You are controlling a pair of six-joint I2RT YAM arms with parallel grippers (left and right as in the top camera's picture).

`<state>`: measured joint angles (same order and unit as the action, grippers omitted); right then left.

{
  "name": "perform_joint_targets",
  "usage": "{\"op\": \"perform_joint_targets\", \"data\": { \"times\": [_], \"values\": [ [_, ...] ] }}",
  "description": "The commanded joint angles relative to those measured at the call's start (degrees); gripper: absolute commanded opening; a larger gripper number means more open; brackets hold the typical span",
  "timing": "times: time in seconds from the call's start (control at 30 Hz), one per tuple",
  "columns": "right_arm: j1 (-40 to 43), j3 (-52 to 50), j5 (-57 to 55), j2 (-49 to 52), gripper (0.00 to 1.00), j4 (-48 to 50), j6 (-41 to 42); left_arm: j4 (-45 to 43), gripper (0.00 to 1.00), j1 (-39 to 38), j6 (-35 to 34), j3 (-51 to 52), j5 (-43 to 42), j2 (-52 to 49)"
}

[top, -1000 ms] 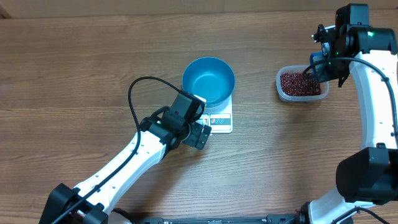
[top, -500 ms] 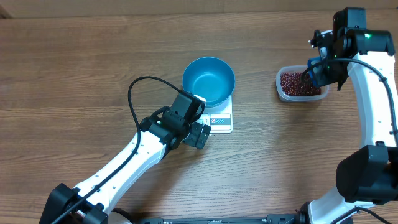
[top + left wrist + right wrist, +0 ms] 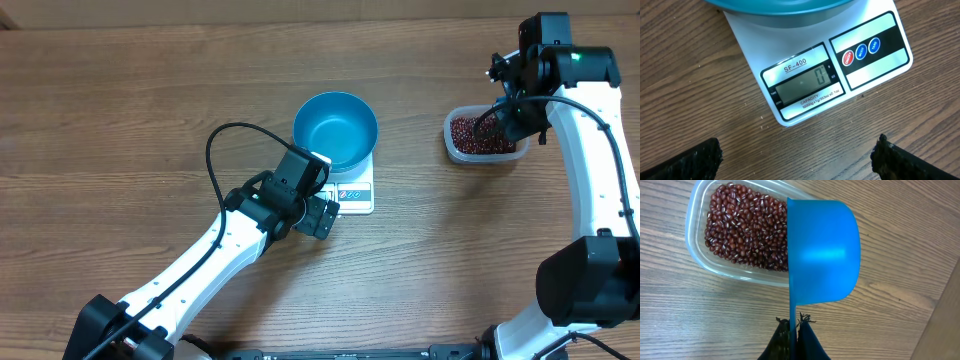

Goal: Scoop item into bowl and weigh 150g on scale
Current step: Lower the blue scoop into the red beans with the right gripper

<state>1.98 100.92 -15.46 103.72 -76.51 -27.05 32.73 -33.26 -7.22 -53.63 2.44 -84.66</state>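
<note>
The blue bowl [image 3: 335, 130] stands empty on the white scale [image 3: 356, 193]. In the left wrist view the scale [image 3: 875, 75] shows 0 on its display, with the bowl's underside [image 3: 780, 6] at the top edge. My left gripper [image 3: 322, 217] hovers open just in front of the scale, and nothing lies between its fingers [image 3: 695, 162]. The red-brown beans [image 3: 745, 227] fill a clear tub [image 3: 694, 215] at the right. My right gripper [image 3: 795, 322] is shut on the handle of a small blue scoop [image 3: 822, 255]. The scoop is held on edge over the tub, its inside hidden.
The tub [image 3: 452, 143] sits right of the scale, with bare wood between them. A black cable [image 3: 215, 150] loops above the left arm. The right arm [image 3: 600, 170] runs along the table's right side.
The right wrist has shifted a little toward the near edge and turned over the tub. The left arm has stayed where it was.
</note>
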Motion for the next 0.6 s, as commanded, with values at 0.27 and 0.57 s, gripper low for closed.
{"op": "perform_joint_targets", "data": {
  "times": [0.27, 0.57],
  "values": [
    [0.0, 1.7, 0.1, 8.5, 0.03, 0.6, -0.1, 0.0, 1.00, 0.2, 1.0, 0.1, 1.0, 0.0],
    [0.0, 1.4, 9.1, 13.3, 0.04, 0.0, 1.7, 0.0, 1.00, 0.2, 1.0, 0.1, 1.0, 0.0]
  ]
}}
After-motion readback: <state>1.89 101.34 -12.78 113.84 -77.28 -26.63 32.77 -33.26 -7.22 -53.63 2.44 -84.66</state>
